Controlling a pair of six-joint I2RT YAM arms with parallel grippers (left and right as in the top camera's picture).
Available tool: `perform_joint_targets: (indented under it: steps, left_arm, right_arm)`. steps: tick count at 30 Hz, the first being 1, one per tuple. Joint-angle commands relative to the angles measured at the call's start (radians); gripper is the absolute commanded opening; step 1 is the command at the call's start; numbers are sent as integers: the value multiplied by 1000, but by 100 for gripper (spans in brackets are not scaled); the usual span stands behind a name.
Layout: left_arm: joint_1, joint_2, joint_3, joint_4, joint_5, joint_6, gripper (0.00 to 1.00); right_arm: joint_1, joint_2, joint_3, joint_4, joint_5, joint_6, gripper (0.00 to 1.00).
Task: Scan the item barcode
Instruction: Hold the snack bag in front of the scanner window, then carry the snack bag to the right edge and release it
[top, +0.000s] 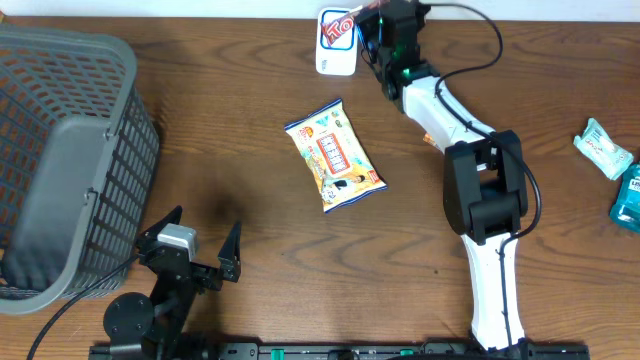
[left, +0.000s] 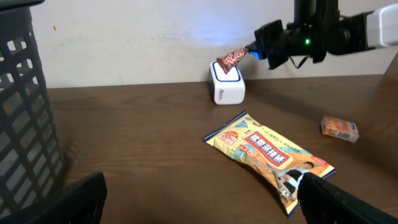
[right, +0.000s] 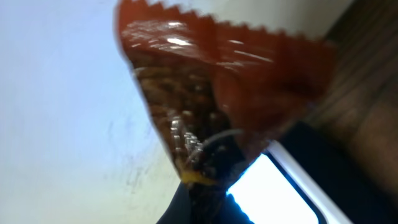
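1. Step in hand: presenting the item to the scanner. The right gripper (top: 365, 25) is clamped on one end of the red packet (top: 338, 30), which hangs in the air over the white scanner (top: 335, 62) at the far edge of the table (top: 250, 250)
2. Left gripper (top: 200, 228): jaws wide apart, holding nothing, at the near edge just beside the basket (top: 90, 130). It seems to have no part in this step
3. Other stock: yellow pack (top: 335, 155) lying flat mid-table, well apart from the scanner; teal packets (top: 605, 148) at the right edge
4. Next move, as judged: carry the packet away from the scanner to the teal packets at the right edge, with a firm grip on the thin crimped end, and let it go there. No barcode shows in any view, so which face carries it cannot be told
5. Overhead only: the placing of both arms, the whole basket, the teal packets
6. Left wrist only: a side view with the packet tilted, its low end at or just above the scanner's top; contact cannot be told. Also an orange box (left: 340, 128) on the table to the right of the yellow pack, mostly hidden under the right arm from above
7. Right wrist only: a close, blurred view of the packet's serrated edge and red film, with a bright patch below, probably the scanner's lit window
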Motion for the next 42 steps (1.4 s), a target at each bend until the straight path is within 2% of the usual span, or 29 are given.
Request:
perform_joint_targets:
  steps: [1, 5, 12, 20, 27, 33, 38, 40, 42]
  left_arm:
    - [-4, -2, 5, 1, -5, 14, 98]
    - [-4, -2, 5, 1, -5, 14, 98]
    - [-4, -2, 5, 1, -5, 14, 98]
    - [-4, -2, 5, 1, -5, 14, 98]
    - [-4, -2, 5, 1, -6, 14, 98]
    - [-4, -2, 5, 1, -5, 14, 98]
    - [-4, -2, 5, 1, -5, 14, 98]
    - [-4, -2, 5, 1, -6, 14, 98]
    - [-4, -2, 5, 1, -5, 14, 98]
  right_arm:
    - [-1, -18, 90, -90, -32, -122, 2]
    - [-29, -74, 175, -341, 2, -262, 2]
    - [-126, -220, 182, -701, 180, -400, 1]
    - [-381, -274, 175, -1069, 404, -463, 1]
    - [-581, -246, 68, -1074, 578, -464, 1]
    - [-717, -237, -79, -987, 561, -463, 1]
    - [-804, -237, -106, -981, 551, -468, 1]
    - [-827, -238, -105, -982, 544, -477, 5]
    - [-844, -243, -99, -987, 487, -513, 15]
